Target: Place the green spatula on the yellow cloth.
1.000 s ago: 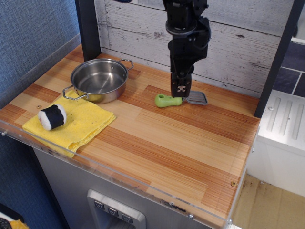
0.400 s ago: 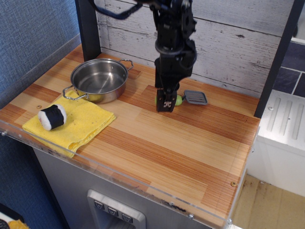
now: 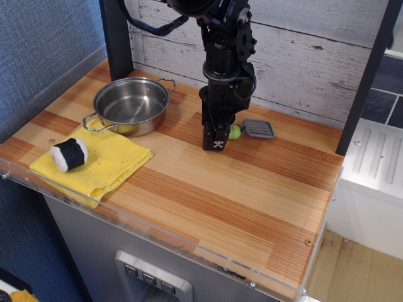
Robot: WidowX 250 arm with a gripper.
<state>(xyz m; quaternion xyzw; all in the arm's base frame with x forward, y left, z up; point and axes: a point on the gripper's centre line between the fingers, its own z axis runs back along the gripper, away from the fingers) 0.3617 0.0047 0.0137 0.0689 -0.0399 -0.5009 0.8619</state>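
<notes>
Green spatula [image 3: 250, 129] lies at the table's [image 3: 252, 189] twelve o'clock; the gripper [image 3: 213, 142] covers its handle, grip impossible to tell. Yellow cloth [image 3: 107, 165] at nine o'clock.

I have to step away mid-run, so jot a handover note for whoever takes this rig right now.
Tool: lowered over the lime-green handle of the small green spatula; whether it has closed on it cannot be told.
Spatula: on the wooden table, grey slotted blade pointing right.
Rumpled yellow cloth: front left, carrying a black-and-white sushi roll, beside the steel pot.
Done: approach.
Left: grasp, lift, carry, set down on cloth.
</notes>
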